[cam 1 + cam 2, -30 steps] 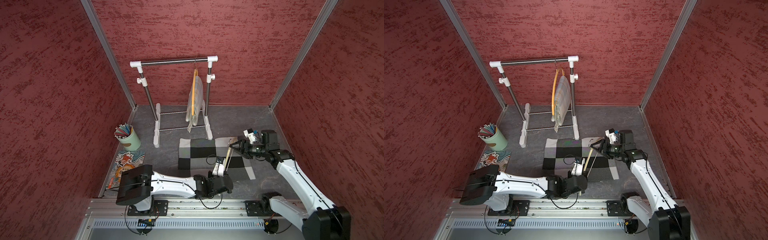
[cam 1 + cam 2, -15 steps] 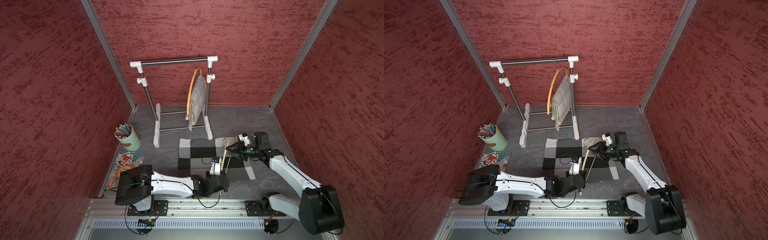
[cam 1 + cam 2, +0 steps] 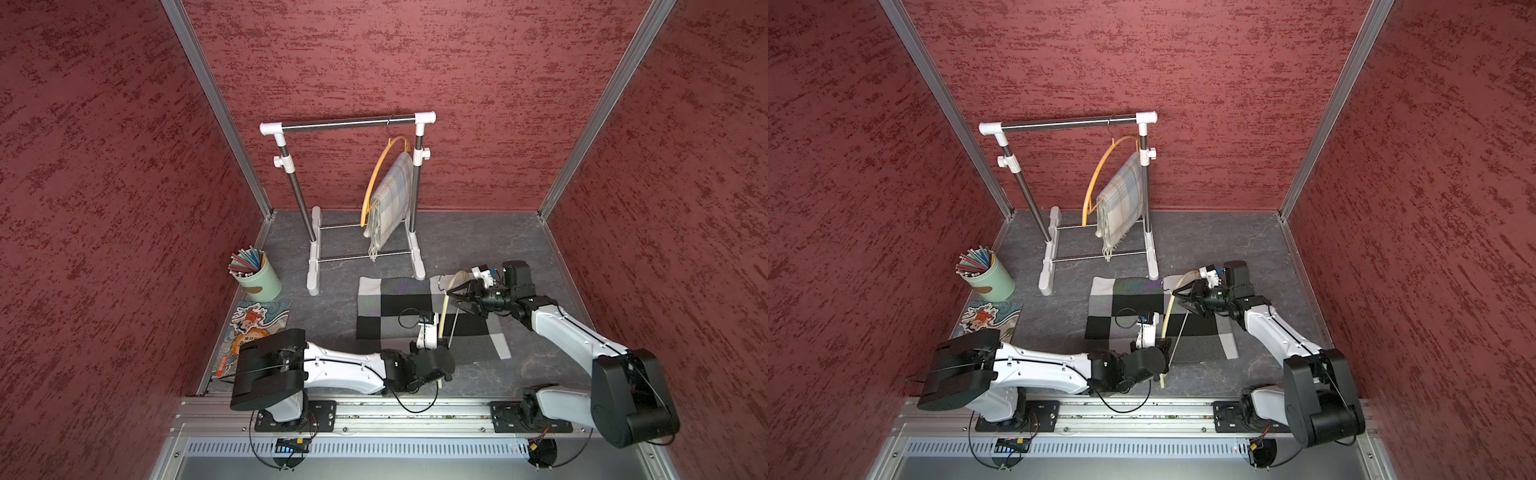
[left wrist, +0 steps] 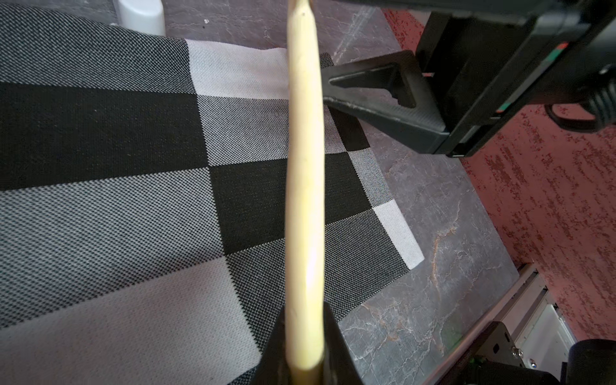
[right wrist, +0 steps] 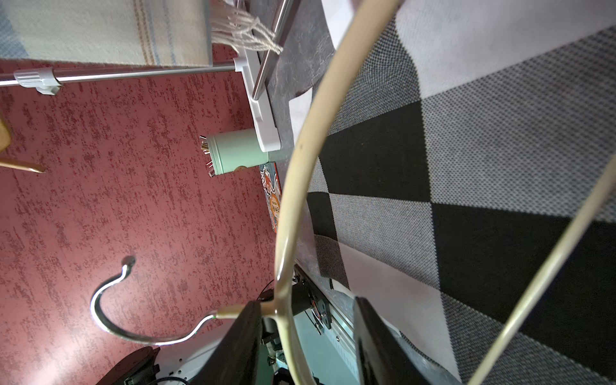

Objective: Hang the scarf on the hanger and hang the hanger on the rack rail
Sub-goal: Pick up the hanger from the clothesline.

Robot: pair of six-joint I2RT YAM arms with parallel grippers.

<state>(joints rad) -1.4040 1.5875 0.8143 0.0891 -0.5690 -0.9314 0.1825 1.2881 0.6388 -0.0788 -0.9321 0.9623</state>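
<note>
The black, grey and white checked scarf lies flat on the table. Over its right part a cream hanger stands on edge. My left gripper is shut on the hanger's lower end. My right gripper is open at the top of the hanger. Its jaws straddle the hanger's arc, which rests against one jaw beside the metal hook. The scarf shows below.
A clothes rack stands at the back, its foot near the scarf's far edge. It carries an orange hanger with a plaid scarf. A green cup of pencils and a picture card lie at the left.
My right gripper has moved left and down onto the top of the cream hanger, and its jaws have narrowed. The plaid scarf's hanger on the rack has swung round. The left gripper keeps its hold.
</note>
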